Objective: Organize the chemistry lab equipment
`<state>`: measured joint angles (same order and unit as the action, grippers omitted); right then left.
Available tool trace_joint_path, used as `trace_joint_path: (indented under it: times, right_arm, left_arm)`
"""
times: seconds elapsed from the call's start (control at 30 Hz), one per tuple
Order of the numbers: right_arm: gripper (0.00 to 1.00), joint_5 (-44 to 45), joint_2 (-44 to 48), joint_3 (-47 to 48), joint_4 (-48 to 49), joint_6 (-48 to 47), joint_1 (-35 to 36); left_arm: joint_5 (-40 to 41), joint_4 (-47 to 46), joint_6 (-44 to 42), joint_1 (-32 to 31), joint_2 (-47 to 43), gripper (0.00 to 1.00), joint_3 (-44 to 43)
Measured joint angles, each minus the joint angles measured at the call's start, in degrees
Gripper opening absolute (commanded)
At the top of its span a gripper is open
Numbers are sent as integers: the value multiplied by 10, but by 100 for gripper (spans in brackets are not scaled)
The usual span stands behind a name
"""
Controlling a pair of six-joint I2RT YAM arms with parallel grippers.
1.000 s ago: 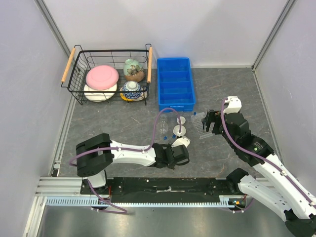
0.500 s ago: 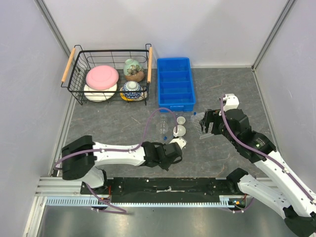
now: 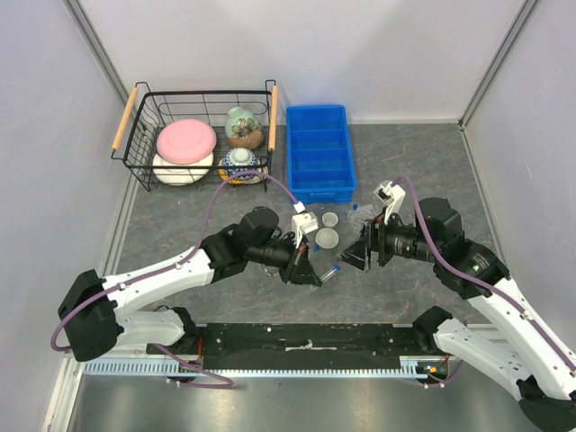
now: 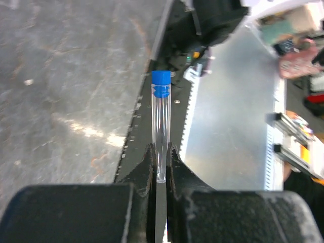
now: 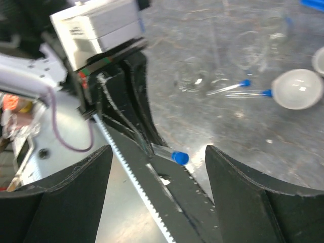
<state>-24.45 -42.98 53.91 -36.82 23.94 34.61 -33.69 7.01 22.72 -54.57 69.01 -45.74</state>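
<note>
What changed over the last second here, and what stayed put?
The left tool closed on a blue-capped tube and raised it off the table toward the right tool, which swung round to face it, open and still short of the cap end. The white dishes, wire basket and blue tray stayed put.

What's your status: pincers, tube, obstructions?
Left pincer shut on clear slim tube with blue cap. Right pincer open, facing the cap. No obstruction visible between.

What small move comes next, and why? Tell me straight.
Probably ease the right gripper forward around the tube at its blue-capped end, then close: the left gripper is shut on its bottom end, and the open right gripper faces the cap.
</note>
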Motion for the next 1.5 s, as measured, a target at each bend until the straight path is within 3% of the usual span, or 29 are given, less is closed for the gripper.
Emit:
trace_joint_path:
  times: [0.2,0.43,0.67,1.07,1.33,1.5]
  right_arm:
    - [79,-110,13,-21,58,42,0]
    - [75,-161,24,-60,105,89,0]
    - [69,-178,29,-67,137,120,3]
    - [51,-177,36,-87,160,149,35]
    - [30,-156,35,-89,165,154,54]
    - [6,-139,29,-89,165,154,66]
  left_arm:
    - [-152,-106,31,25,0,2,34]
    - [-249,-217,87,43,-3,2,66]
    - [-278,-271,120,55,-16,2,71]
    - [-284,-321,153,75,-12,2,71]
    - [-300,-342,165,76,-2,2,71]
    - [-313,-346,168,77,-2,2,71]
